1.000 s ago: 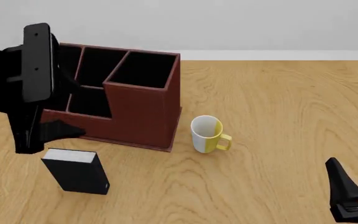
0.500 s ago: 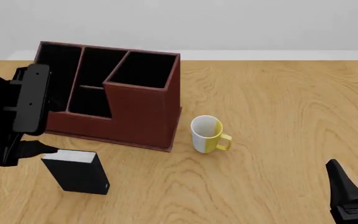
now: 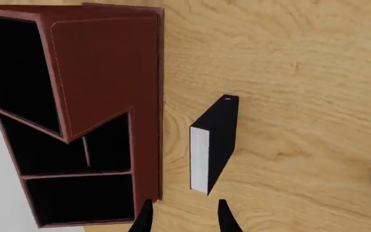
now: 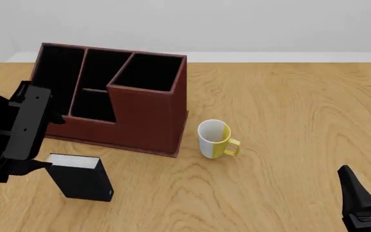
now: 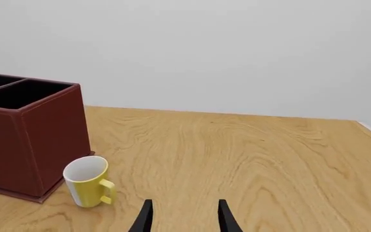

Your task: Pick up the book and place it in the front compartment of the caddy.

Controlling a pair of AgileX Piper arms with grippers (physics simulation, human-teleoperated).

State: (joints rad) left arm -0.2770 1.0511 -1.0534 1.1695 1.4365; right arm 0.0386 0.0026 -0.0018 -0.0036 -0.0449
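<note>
My left gripper (image 3: 182, 220) hangs released, jaws apart, just short of the book (image 4: 79, 176), which stands on the table (image 4: 289, 106) just in front of the caddy (image 4: 143, 113). To grasp well, I should centre the jaws across its thickness. My right gripper (image 5: 182, 217) rests parted, well apart.

Bright even light, sharp simulator renders, faint soft shadows, no glare, no blur

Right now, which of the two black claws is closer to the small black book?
The left gripper, hovering just beside the black hardcover book with white page edges near the red-brown wooden caddy. The right gripper sits far across the table.
</note>
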